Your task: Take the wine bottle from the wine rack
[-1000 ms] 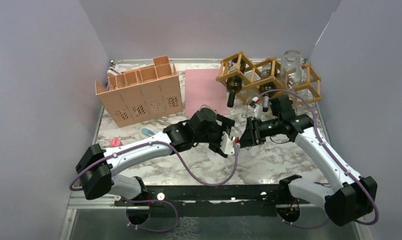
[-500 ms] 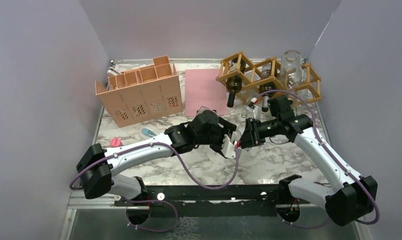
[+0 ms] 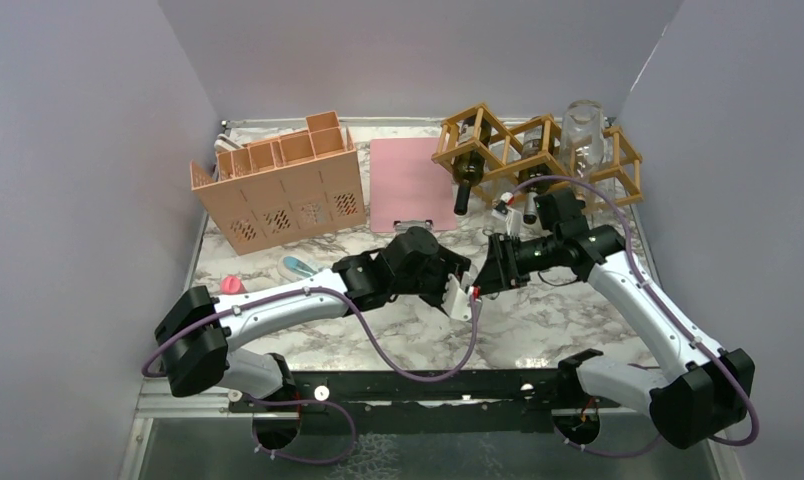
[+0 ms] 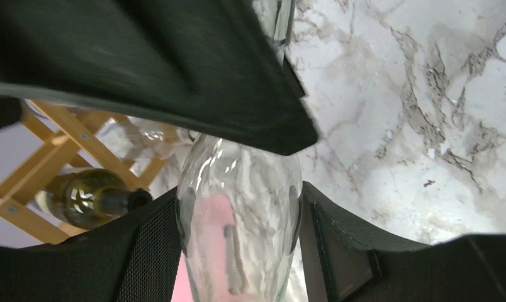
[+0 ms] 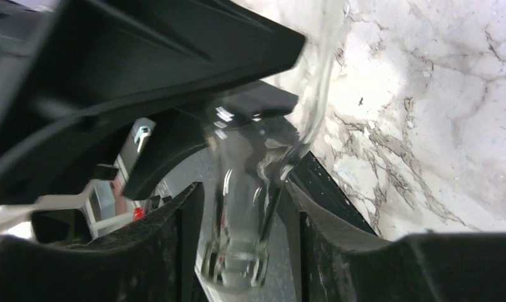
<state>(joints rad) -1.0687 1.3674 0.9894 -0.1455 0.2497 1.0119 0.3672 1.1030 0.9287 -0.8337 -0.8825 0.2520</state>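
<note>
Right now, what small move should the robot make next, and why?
Probably the right pincer should open wide and back off the neck: the clear glass bottle is already off the wine rack, and the left pincer clasps its body on both sides.

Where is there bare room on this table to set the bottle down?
Bare marble lies at the near edge, between the left arm's purple cable and the right arm. The pink mat, between the pink compartment box and the wine rack, is mostly bare. Crowded: the centre, where both arms meet at the clear bottle.
</note>
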